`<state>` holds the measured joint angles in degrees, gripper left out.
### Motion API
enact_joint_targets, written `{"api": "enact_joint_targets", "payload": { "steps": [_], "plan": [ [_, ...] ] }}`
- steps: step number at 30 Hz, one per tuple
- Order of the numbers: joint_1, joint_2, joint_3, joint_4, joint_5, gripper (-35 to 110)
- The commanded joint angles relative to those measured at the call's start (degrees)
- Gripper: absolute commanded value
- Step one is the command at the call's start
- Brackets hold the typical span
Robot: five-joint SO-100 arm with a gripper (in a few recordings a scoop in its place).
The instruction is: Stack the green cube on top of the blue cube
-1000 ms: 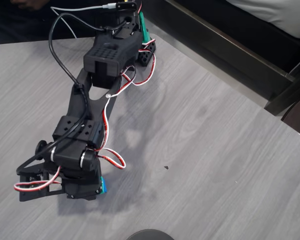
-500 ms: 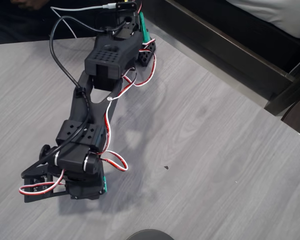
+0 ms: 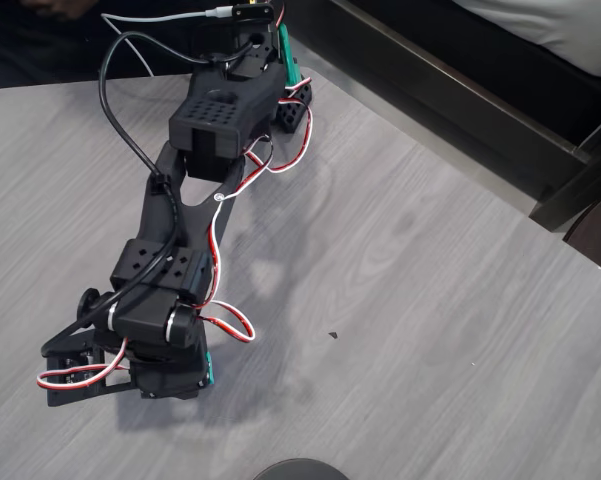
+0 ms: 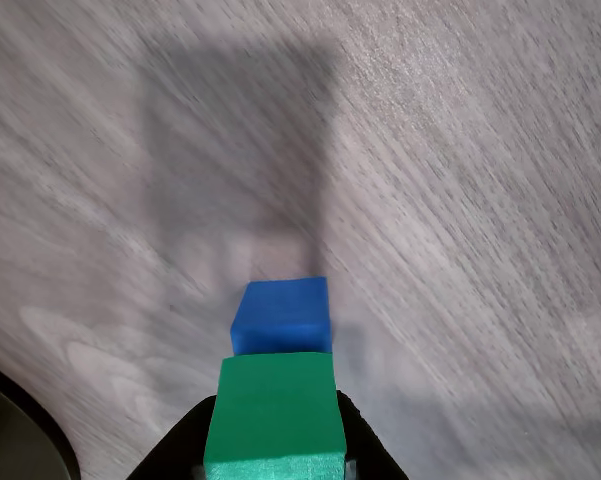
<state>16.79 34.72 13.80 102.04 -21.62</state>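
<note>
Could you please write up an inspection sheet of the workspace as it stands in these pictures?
Surface: grey wood-grain table, with a small dark speck.
Job's things: green cube held between the gripper fingers; blue cube on the table just beyond it in the wrist view, not yet covered.
Clutter: a round dark object at the bottom edge of the overhead view, unidentifiable.
Gripper: gripper shut on the green cube, low over the table.
Cables: red-and-white wires looping off the arm; black cable arching from the base.
Surroundings: dark frame beyond the table, white cushion behind it.
</note>
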Motion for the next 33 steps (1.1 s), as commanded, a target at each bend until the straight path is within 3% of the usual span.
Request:
{"api": "enact_joint_targets", "payload": {
  "steps": [1, 17, 27, 33],
  "plan": [
    [0.4, 0.5, -0.6, 0.7, -0.5, 0],
    [1.7, -0.2, -0.6, 0.7, -2.3, 0],
    [1.5, 0.1, -0.6, 0.7, -2.5, 22],
    [1.7, 1.5, -0.6, 0.7, -2.9, 25]
  ]
}}
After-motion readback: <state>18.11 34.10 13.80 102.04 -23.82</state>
